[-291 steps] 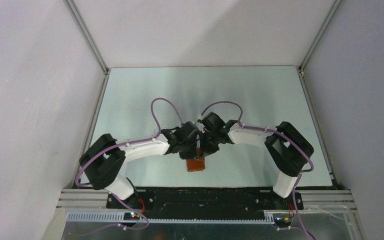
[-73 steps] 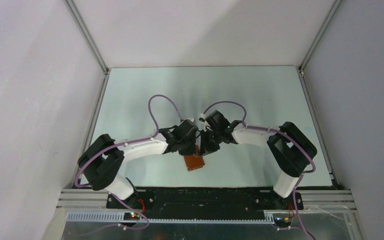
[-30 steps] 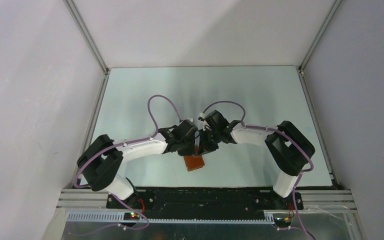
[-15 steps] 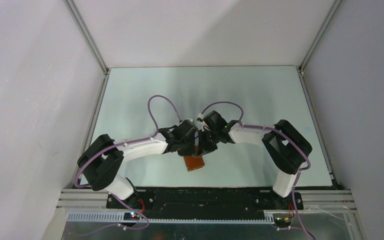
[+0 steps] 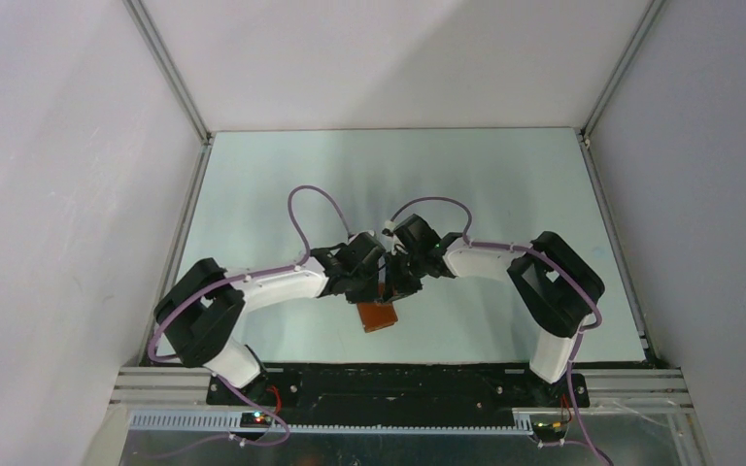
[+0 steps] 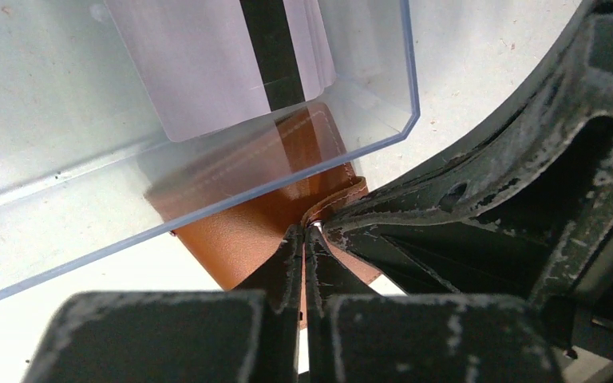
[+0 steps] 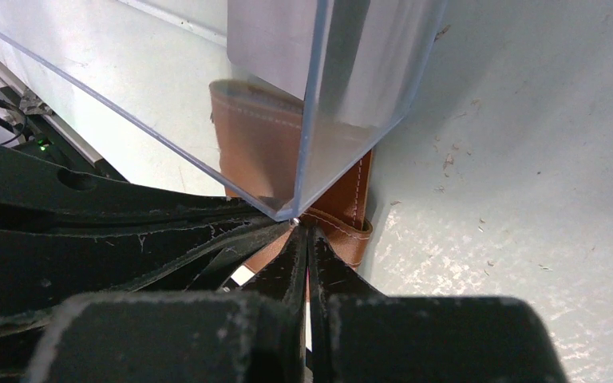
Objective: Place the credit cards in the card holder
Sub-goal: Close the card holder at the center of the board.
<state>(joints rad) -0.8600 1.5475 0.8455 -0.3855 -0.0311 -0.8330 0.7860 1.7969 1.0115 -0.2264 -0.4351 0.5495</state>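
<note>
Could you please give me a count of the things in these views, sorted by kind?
grippers: 2 (left gripper and right gripper, both shut)
brown card holder: 1
pale credit card with a dark stripe: 1 in plain sight; any stacked behind it cannot be counted
clear plastic piece: 1
Total: 5

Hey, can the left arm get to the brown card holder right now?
Probably yes: the left pincer, shut, has its tips at the card holder edge, nothing between; the right pincer crowds that spot.
</note>
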